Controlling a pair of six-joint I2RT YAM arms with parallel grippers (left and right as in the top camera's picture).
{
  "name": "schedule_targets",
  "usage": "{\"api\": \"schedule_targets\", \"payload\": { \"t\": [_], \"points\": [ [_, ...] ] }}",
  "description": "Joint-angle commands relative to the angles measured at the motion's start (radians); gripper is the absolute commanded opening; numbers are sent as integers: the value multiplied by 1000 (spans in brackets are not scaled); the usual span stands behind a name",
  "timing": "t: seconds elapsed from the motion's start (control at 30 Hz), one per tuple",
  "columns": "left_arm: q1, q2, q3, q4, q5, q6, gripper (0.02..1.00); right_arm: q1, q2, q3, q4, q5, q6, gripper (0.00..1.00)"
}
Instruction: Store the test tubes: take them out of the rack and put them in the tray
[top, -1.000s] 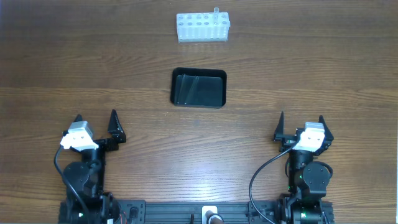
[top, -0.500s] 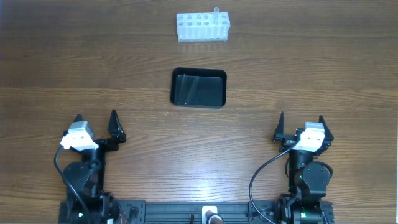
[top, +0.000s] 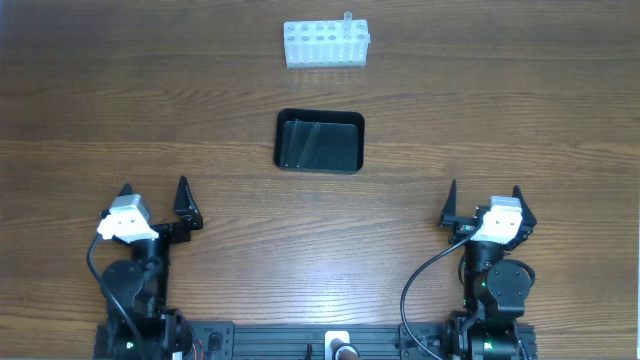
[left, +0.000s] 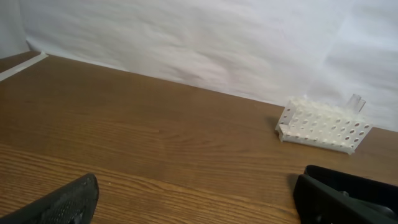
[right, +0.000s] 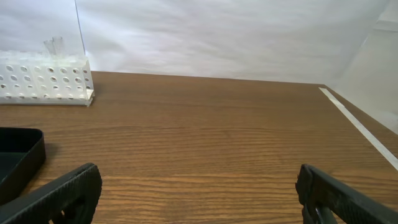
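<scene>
A white test tube rack (top: 326, 44) stands at the far middle of the table, with one clear tube (top: 348, 19) upright near its right end. The rack (left: 324, 125) and the tube (left: 356, 103) appear in the left wrist view, and the rack (right: 45, 80) with the tube (right: 55, 46) in the right wrist view. A black tray (top: 320, 141) lies in front of the rack with clear tubes lying in it; the tray's corner (right: 22, 155) is seen by the right wrist. My left gripper (top: 154, 194) and right gripper (top: 484, 194) rest open near their bases, holding nothing.
Bare wooden tabletop stretches between the grippers and the tray. A white backdrop closes off the far side of the table. Pale tape strips (right: 357, 124) mark the table's side edges.
</scene>
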Motion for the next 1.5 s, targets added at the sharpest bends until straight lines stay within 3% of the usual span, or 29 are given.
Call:
{"api": "schedule_targets", "payload": {
  "t": [0.03,0.17,0.33,0.53,1.0,1.23,1.5],
  "points": [
    [6,-8,-5,-2,14,15,996,5,-7,-5,-3,-6,3,991],
    [6,-8,-5,-2,14,15,998,5,-7,-5,-1,-10,3,991],
    [6,-8,-5,-2,14,15,998,5,-7,73,-62,-77,3,993],
    [6,-8,-5,-2,14,15,998,5,56,328,-365,48,-29,993],
    [6,-8,-5,-2,14,15,996,5,671,947,-637,44,-46,993],
    [6,-8,-5,-2,14,15,996,5,836,1078,-658,-64,-46,993],
    [6,-8,-5,-2,14,15,998,59,983,1123,-534,-72,-46,993]
  ]
}}
